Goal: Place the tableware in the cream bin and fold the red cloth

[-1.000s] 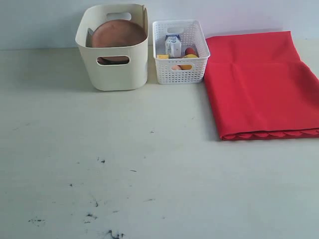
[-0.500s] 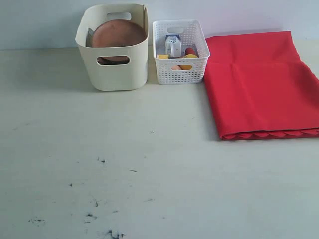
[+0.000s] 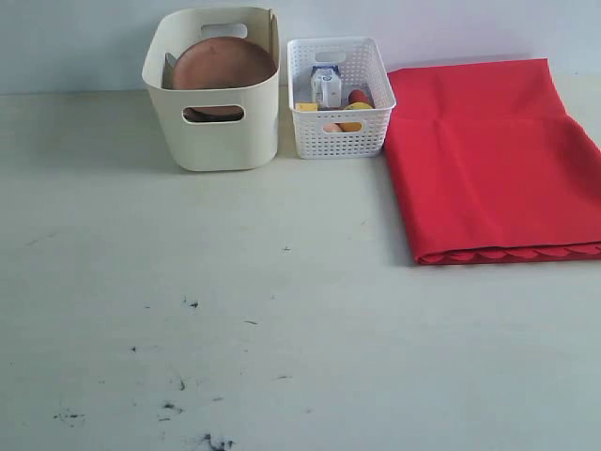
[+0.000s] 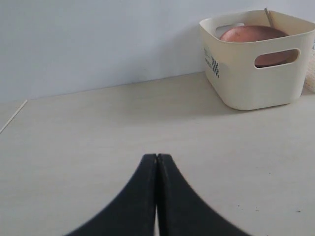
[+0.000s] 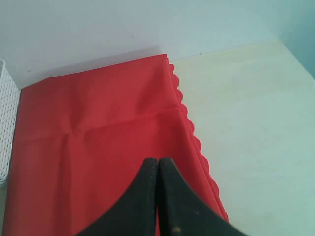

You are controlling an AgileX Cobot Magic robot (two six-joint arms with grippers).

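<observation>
Red cloth (image 3: 488,160), long axis seemingly near-to-far, scalloped edge nearest

You lose part of the red cloth (image 5: 98,128) behind the closed right fingers (image 5: 172,196), and it runs off the picture's edge. Far beyond the left fingers (image 4: 140,196), the round brown plate (image 4: 251,33) hides the inside of the cream bin (image 4: 241,83).
</observation>
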